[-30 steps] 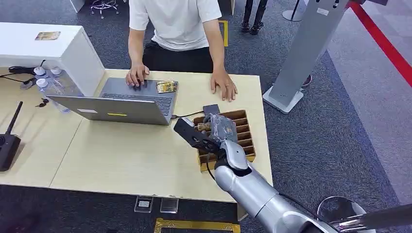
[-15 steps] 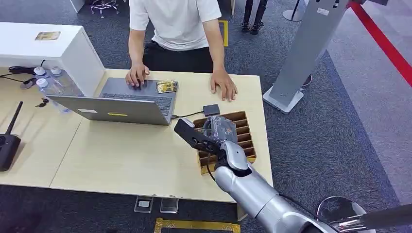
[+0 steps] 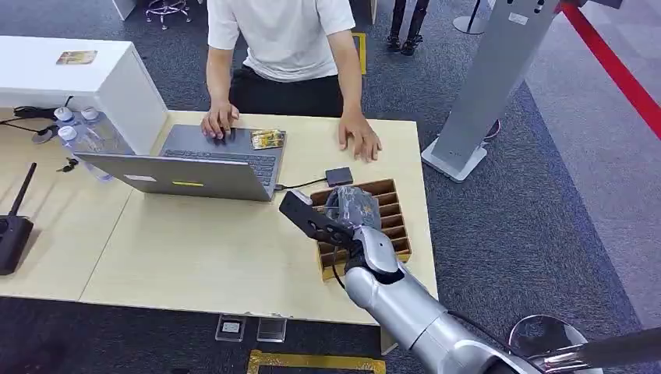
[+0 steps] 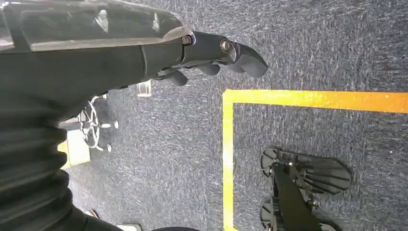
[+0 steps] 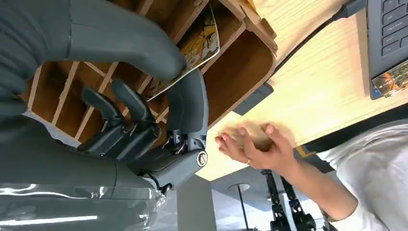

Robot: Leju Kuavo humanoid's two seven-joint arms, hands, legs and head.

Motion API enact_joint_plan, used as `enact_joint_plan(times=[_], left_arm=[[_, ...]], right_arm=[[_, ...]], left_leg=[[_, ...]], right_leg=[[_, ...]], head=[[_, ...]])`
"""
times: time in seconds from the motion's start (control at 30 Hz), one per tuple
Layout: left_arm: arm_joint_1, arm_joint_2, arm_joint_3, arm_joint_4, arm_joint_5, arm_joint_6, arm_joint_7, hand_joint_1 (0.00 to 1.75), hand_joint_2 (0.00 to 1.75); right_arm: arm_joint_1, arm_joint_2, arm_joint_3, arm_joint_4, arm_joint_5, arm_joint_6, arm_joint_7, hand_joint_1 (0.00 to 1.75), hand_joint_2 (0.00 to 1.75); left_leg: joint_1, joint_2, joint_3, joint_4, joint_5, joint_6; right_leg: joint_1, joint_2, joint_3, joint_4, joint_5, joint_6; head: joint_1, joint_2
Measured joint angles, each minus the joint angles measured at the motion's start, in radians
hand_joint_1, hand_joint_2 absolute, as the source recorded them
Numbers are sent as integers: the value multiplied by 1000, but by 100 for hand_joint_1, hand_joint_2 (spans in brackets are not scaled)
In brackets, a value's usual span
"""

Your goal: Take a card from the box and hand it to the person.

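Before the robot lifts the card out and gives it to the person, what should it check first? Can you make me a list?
1. Card pinched by the right robot hand: ok, thumb on one face, a finger on the other.
2. Card out of the box: not ok, it sits in a slot.
3. Card free of the slot walls: cannot tell.
4. Person's hand ready to take it: not ok, it lies flat on the table.
5. Path from box to person: ok, the small black thing lies flat.
6. Left robot hand out of the way: ok, it hangs over the floor.
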Motion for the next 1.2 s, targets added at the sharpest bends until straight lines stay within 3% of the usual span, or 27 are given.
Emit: enact_joint_plan(times=[0.3, 0.43, 0.5, 0.57, 0.7, 0.8, 0.93, 1.2], left_arm=[[0, 0, 0, 0, 11, 8, -2, 0, 175], [0, 0, 0, 0, 15, 8, -6, 0, 175], [0, 0, 0, 0, 17, 8, -10, 0, 175], [0, 0, 0, 0, 18, 9, -15, 0, 175], [1, 0, 0, 0, 18, 11, -19, 0, 175], [2, 0, 0, 0, 18, 12, -19, 0, 175], [2, -1, 0, 0, 18, 16, -19, 0, 175], [-1, -1, -10, 0, 3, 8, -26, 0, 175]], right_arm=[[7, -3, -2, -2, -7, -35, -27, 168, 175], [27, -4, -10, -11, -12, -145, -98, 168, 175], [44, -8, -17, -28, -35, -268, -196, 168, 175], [74, -10, -44, -63, -15, -333, -317, 168, 175], [170, 24, -170, -171, 12, -353, -669, 168, 175], [219, 55, -263, -235, -31, -355, -837, 168, 175], [251, 77, -353, -280, -40, -355, -813, 168, 175], [180, 90, -391, -235, 74, -353, -629, 168, 175]], left_leg=[[0, 0, 0, 0, 0, 0], [0, 0, 0, 0, 0, 0], [0, 0, 0, 0, 0, 0], [0, 0, 0, 0, 0, 0], [0, 0, 0, 0, 0, 0], [0, 0, 0, 0, 0, 0], [0, 0, 0, 0, 0, 0], [0, 0, -1, 0, 0, 0]], right_leg=[[0, 0, 0, 0, 0, 0], [0, 0, 0, 0, 0, 0], [0, 0, 0, 0, 0, 0], [0, 0, 0, 0, 0, 0], [0, 0, -1, 0, 0, 0], [0, 0, 0, 0, 0, 0], [0, 0, 0, 0, 0, 0], [0, 0, 0, 0, 0, 0]], head=[[0, 0], [0, 0], [0, 0], [0, 0], [0, 0], [-1, 0], [0, 0], [0, 0]])
